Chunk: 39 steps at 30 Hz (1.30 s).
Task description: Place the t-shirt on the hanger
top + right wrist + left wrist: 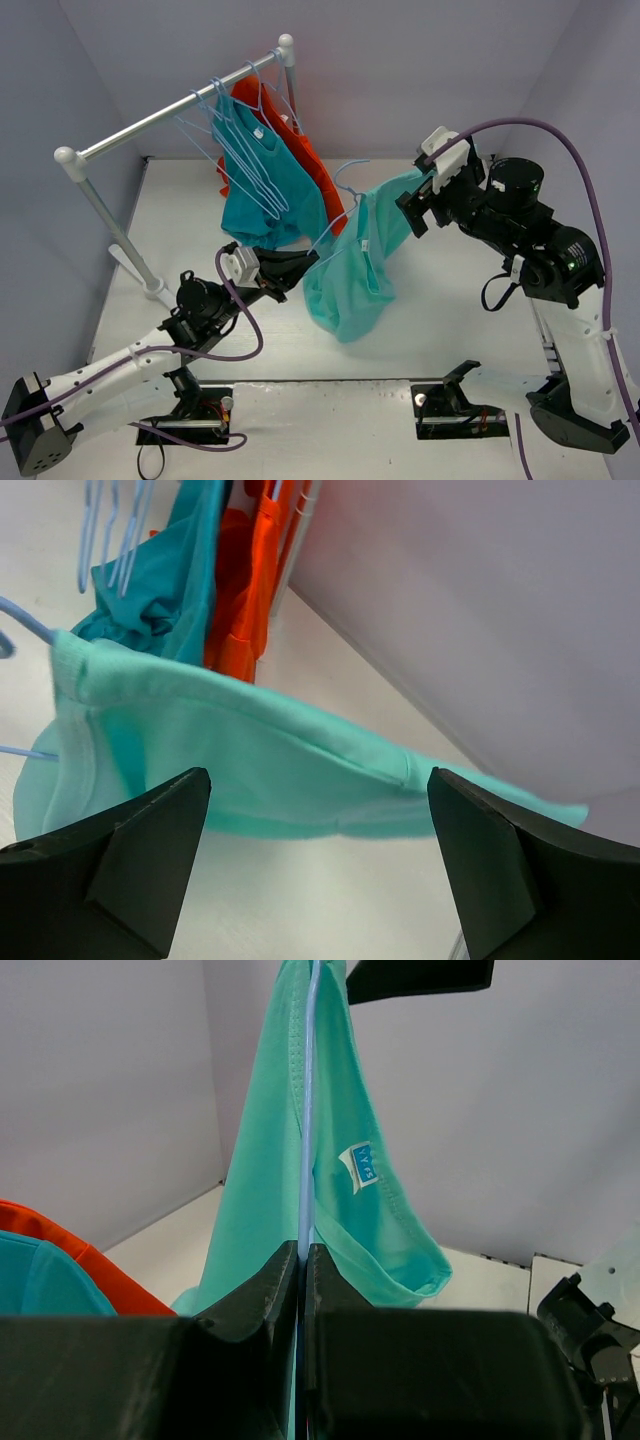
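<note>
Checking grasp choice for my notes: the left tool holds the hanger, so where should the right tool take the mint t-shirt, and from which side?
Likely the raised fold of the t-shirt spanning the gap of the open right tool, approached straight ahead from the right. It hangs clear in the air, while the left tool is shut on the hanger at the opposite end.

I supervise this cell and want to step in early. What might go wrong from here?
The left end effector pinches only thin wire of the hanger; the t-shirt may twist it loose. The right end effector is open, so the cloth near it may be poorly held and slide off. The darker teal shirt hangs close; the hanger may snag it.
</note>
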Available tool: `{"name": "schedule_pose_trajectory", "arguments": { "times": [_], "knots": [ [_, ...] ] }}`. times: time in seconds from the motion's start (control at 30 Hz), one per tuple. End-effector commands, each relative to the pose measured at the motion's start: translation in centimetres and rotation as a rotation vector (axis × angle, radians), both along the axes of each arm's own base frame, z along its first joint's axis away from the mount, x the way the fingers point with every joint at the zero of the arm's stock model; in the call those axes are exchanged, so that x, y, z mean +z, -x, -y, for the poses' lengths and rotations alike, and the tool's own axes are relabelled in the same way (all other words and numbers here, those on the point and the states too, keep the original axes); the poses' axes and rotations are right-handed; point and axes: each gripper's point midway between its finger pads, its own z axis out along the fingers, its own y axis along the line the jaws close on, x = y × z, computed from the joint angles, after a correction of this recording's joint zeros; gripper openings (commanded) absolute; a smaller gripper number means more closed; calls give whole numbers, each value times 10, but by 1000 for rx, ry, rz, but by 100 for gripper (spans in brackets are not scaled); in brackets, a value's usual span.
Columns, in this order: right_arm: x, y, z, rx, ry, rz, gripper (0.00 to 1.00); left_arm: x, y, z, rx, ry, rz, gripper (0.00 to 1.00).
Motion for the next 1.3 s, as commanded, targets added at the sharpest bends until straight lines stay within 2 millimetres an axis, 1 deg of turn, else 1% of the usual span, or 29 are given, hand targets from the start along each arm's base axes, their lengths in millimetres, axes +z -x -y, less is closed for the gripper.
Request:
{"name": "schedule_pose_trajectory", "arguments": {
  "times": [0.0,0.07,0.13,0.2,0.3,0.4,0.47,0.5,0.53,0.63,0.7,0.8,0.9,0.93,0.97,1.0,1.07,1.1,1.17,1.27],
  "knots": [
    [32,6,-17,138,17,133,88,27,10,-6,-23,44,82,0],
    [33,10,-21,176,18,138,88,26,10,-6,-27,37,80,0],
    [27,15,-29,231,19,126,89,27,11,-5,-36,36,86,0],
    [13,13,-33,246,33,95,89,31,14,-5,-51,32,98,0],
    [-6,13,-40,276,44,43,89,30,18,-2,-78,-8,109,0],
    [-21,13,-42,288,53,10,89,27,23,-3,-101,-35,117,0],
    [-25,14,-40,282,59,6,89,28,27,-6,-114,-47,128,0],
    [-26,15,-40,282,61,4,88,25,27,-6,-116,-68,123,0],
    [-27,16,-40,289,61,4,88,27,29,-8,-114,-71,129,0],
    [-30,23,-42,316,54,-5,83,30,29,-14,-104,-77,140,0],
    [-35,26,-43,331,57,-19,81,32,29,-17,-105,-81,143,0],
    [-52,32,-47,367,68,-72,70,36,25,-25,-105,-87,132,0],
    [-61,37,-50,399,70,-101,58,38,22,-28,-137,-92,115,0],
    [-61,38,-51,407,67,-101,53,37,19,-29,-128,-95,111,0],
    [-62,40,-53,419,64,-105,44,37,17,-29,-133,-99,100,0],
    [-61,40,-53,421,63,-104,39,37,16,-28,-137,-102,91,0],
    [-57,43,-54,435,52,-96,29,37,12,-28,-130,-112,77,0],
    [-52,48,-58,468,38,-90,23,38,10,-29,-125,-118,72,0],
    [-48,54,-63,511,22,-90,16,38,5,-28,-114,-126,58,0],
    [-46,57,-66,535,16,-85,4,42,-2,-28,-96,-139,41,0]
  ]
}}
